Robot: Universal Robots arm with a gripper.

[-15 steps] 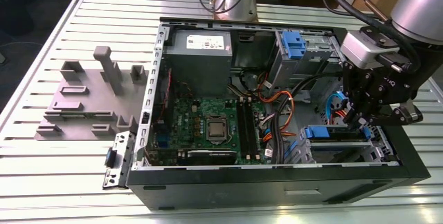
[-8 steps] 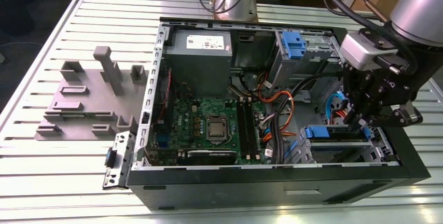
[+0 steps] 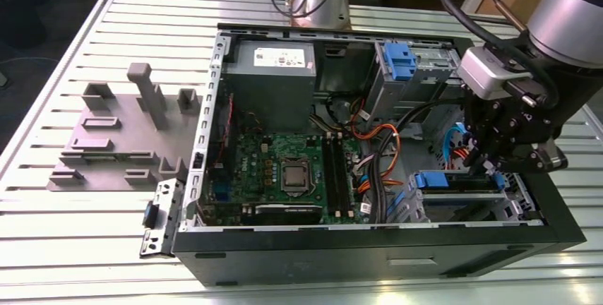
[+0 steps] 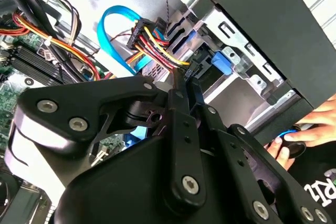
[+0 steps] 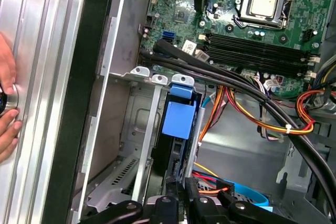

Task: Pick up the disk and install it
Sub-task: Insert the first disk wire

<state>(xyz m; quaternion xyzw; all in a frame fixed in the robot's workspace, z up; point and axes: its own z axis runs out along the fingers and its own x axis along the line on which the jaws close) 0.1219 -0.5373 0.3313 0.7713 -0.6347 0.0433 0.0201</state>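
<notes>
Disk seated in the drive cage.
Gripper (image 3: 492, 167) poised above the disk (image 5: 178, 129) inside the case (image 3: 377, 245); jaws nearly closed.

The exterior view looks down from high up at the open black metal computer case (image 3: 377, 241) on the ribbed grey metal bench (image 3: 56, 234), with the black end effector (image 3: 504, 160) inside it. Both wrist views sit close behind the end effector (image 4: 181, 85) (image 5: 184, 192), sharing the silver metal drive cage (image 4: 247, 72) (image 5: 152, 124) just ahead.
</notes>
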